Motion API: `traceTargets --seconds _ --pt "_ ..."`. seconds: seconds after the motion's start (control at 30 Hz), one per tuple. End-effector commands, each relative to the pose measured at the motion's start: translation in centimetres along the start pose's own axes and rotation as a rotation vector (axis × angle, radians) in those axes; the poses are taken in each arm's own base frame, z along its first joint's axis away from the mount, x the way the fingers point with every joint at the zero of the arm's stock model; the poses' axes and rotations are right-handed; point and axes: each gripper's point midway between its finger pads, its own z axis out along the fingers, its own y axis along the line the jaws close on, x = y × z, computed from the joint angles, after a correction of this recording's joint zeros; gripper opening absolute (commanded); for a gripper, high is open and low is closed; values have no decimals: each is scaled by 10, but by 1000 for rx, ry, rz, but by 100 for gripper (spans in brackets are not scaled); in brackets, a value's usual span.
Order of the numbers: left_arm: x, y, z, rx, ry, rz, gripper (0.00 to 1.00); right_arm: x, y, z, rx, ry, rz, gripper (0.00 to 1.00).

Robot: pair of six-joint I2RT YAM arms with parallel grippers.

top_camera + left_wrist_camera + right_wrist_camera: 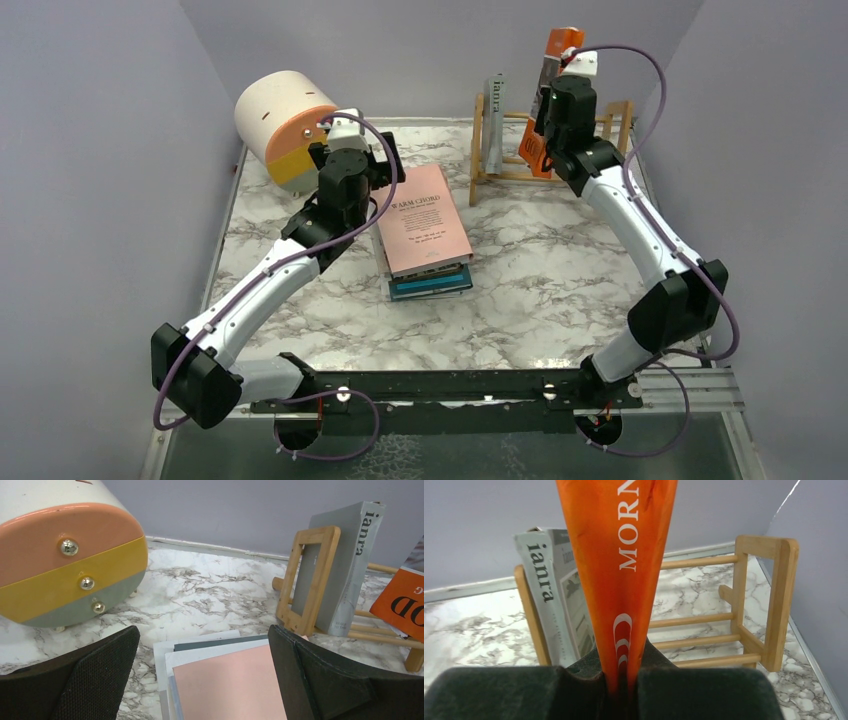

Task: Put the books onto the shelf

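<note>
The marble table [560, 270] bears the shelf [500, 176] at its back edge. A drawer drum [285, 125] sits well left of the shelf. The stack of books [422, 225], pink cover on top, lies flat in front of the shelf, to its left. A grey book [494, 120] stands upright against the shelf's left end frame. The right gripper [621, 677], clamped tight on an orange book [624, 555], holds it over the shelf. The left gripper [204, 650], left of the shelf, hangs spread wide above the stack, gripping nothing.

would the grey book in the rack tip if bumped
Probably not leftward: the grey book seems to rest against the left end frame of the shelf. Rightward it looks unsupported, so a nudge could topple it. It looks stiff, standing straight.
</note>
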Motion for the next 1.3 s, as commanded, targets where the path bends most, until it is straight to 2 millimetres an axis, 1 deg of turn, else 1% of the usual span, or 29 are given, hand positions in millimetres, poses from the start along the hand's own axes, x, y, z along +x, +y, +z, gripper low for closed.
traceTargets --seconds 0.0,0.17,0.33,0.53,0.6,0.67,0.87,0.9,0.93,1.27 --pt "-9 2 -8 10 -26 -27 99 -10 -4 17 74 -54 -18 1" --pt "-8 4 -10 9 -30 -27 99 13 8 45 70 -32 -54 1" --pt "-5 8 -13 1 -25 -15 99 34 21 68 52 -13 -61 1" --pt "-2 12 -16 -6 -22 -11 99 49 34 92 35 -22 -68 1" --pt "0 14 -16 -13 -18 -8 99 58 39 100 30 -10 -76 1" --pt "0 14 -16 -17 -18 -7 99 61 42 106 24 -7 -75 1" --pt "3 17 -16 -27 -13 -1 99 77 51 120 7 17 -64 1" --pt "4 17 -16 -29 -12 1 99 80 58 121 -22 26 -59 1" --pt "4 18 -15 -31 -12 2 99 81 59 123 -29 30 -54 1" --pt "5 22 -15 -46 -11 9 99 87 75 128 -92 54 -22 1"
